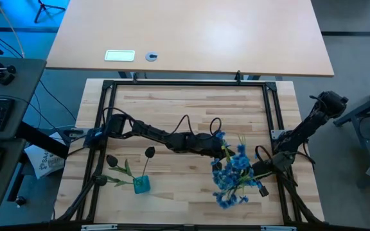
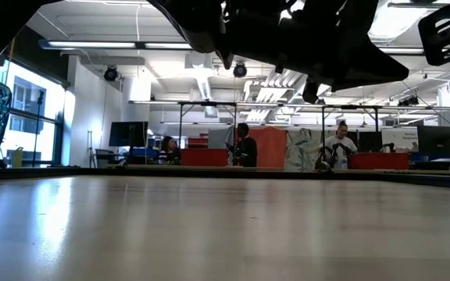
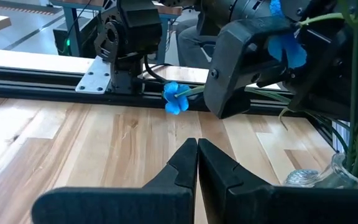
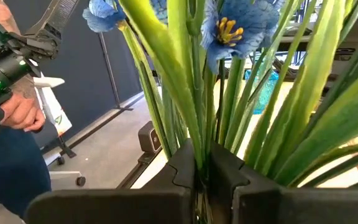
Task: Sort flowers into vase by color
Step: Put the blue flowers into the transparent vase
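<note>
I saw the left gripper (image 1: pixel 222 149) at centre frame in the high view, fingers pressed together on nothing. The right gripper (image 4: pixel 204 171) was clamped on green stems of the blue flowers (image 1: pixel 232 176), bunched at lower right. 3 dark-bud flowers (image 1: pixel 128 165) stood in a teal vase (image 1: pixel 141 185) at lower left.

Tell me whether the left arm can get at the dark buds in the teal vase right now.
Probably yes. The left claw is shut and empty near the blue flowers, and bare table lies between it and the dark buds in the teal vase.
</note>
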Motion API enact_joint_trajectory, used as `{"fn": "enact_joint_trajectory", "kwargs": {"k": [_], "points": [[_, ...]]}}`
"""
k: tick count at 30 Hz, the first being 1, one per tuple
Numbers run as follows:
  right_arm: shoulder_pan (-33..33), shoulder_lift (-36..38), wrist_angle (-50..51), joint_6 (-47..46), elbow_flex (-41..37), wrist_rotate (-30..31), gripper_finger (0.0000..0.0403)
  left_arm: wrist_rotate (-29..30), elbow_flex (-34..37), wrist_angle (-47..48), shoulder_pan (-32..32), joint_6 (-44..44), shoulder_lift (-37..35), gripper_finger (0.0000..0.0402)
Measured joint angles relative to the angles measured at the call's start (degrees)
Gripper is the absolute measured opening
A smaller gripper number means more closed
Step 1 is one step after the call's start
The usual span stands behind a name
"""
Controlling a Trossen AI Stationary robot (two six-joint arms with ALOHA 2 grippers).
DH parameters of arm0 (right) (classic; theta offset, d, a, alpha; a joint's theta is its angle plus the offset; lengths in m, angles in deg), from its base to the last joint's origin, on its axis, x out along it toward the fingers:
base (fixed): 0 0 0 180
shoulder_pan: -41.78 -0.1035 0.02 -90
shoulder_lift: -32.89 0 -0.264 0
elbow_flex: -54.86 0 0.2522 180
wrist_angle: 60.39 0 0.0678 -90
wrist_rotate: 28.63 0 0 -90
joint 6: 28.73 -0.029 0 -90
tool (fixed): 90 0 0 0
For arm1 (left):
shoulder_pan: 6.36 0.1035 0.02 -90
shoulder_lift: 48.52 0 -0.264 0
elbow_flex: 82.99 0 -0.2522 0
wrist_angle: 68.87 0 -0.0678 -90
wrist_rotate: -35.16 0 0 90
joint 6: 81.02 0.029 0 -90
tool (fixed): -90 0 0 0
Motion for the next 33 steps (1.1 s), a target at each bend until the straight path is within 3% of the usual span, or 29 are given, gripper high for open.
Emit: {"fn": "enact_joint_trajectory", "kwargs": {"k": [5, 13, 20, 33], "points": [[0.00, 0.02, 1.35, -0.61, 0.00, 0.00, 0.0026, 0.93, 0.00, -0.02, 0.00, 1.17, 0.00, 0.0000], [-0.01, 0.07, 6.72, -4.51, 0.06, -0.05, 0.0125, 1.90, 0.00, 0.00, 0.00, 1.21, 0.00, 0.0000], [0.00, 0.88, 4.03, -3.58, -0.15, 1.35, 0.0177, 2.96, 0.00, 0.00, 0.00, 1.14, -0.02, 0.0000], [0.00, 14.74, 3.32, -2.51, -0.24, 1.46, 0.0230, 2.98, 0.00, -0.04, 0.00, 0.72, -0.09, 0.0000]]}}
